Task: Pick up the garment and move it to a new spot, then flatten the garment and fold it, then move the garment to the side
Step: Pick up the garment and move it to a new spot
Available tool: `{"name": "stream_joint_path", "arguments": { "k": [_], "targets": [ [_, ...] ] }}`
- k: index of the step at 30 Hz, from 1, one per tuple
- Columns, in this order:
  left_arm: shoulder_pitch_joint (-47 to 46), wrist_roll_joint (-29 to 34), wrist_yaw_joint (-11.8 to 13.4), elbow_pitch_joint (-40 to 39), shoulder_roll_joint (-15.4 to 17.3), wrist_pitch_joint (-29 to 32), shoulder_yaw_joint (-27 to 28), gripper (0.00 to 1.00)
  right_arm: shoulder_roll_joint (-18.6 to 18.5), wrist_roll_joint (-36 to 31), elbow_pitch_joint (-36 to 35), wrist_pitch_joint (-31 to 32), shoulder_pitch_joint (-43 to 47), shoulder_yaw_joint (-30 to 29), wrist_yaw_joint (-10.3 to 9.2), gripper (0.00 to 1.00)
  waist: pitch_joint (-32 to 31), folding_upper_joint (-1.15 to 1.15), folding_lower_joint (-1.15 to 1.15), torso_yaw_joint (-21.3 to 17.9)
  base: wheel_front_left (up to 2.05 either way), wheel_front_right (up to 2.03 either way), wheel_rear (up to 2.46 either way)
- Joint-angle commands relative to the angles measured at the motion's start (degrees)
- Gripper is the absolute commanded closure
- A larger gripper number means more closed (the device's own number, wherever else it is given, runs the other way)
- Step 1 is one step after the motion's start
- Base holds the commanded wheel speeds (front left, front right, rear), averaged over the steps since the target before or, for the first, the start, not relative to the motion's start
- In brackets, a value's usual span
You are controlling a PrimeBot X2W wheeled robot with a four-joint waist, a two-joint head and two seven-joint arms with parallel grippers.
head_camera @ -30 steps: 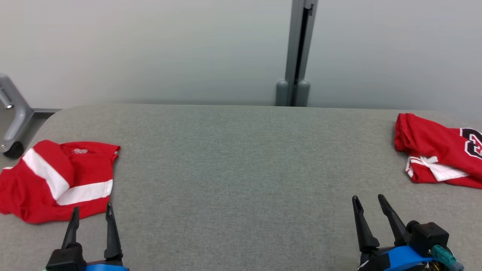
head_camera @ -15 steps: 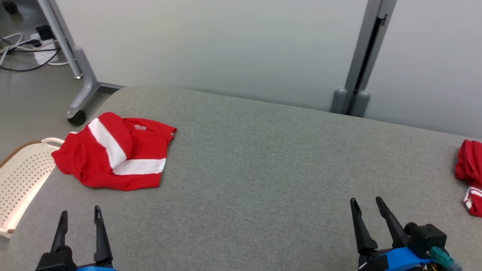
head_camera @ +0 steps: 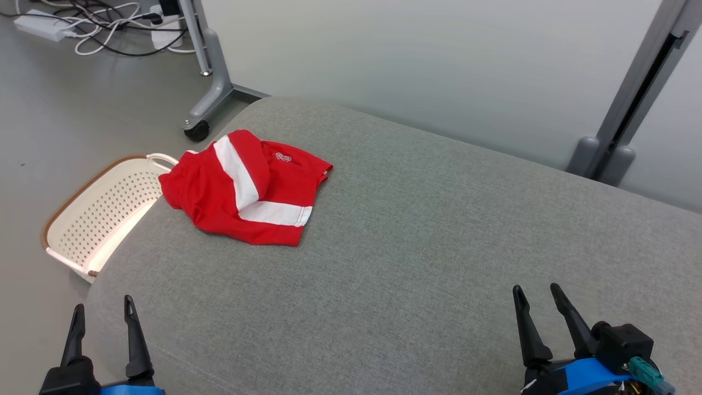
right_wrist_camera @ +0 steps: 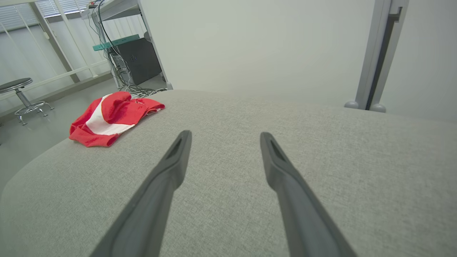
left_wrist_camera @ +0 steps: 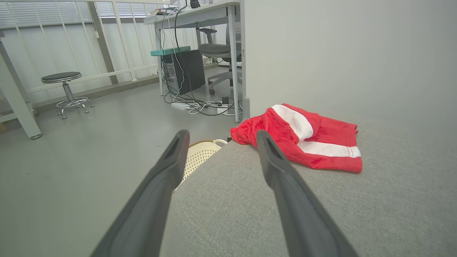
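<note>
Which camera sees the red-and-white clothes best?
The head view: it looks down on the whole red garment, stripes and small logo included. The left wrist view sees it low from the side, one end effector finger overlapping its edge. The right wrist view catches it far off and small.

A cream perforated basket (head_camera: 101, 211) is sitting on the floor (head_camera: 66, 109) beside the grey table (head_camera: 411, 247). Cables (head_camera: 104, 38) are lying tangled beyond it.
</note>
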Motion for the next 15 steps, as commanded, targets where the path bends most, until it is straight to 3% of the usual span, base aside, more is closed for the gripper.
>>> {"name": "stream_joint_path", "arguments": {
  "k": [1, 15],
  "targets": [
    [-0.23, -0.21, 0.19, -0.2, 0.21, -0.01, 0.17, 0.0, -0.19, -0.49, -0.28, -0.01, -0.49, -0.15, 0.01, 0.0, 0.76, 0.0, 0.0, 1.23, 0.0, 0.0, 0.0],
    [-1.99, -1.97, 0.15, 1.21, -0.21, 0.0, 1.85, 0.0, -1.75, -1.15, -0.83, -0.02, -2.19, 0.74, 0.01, 0.0, 1.66, 0.0, 0.0, -0.02, 0.0, 0.0, 0.0]
  ]
}}
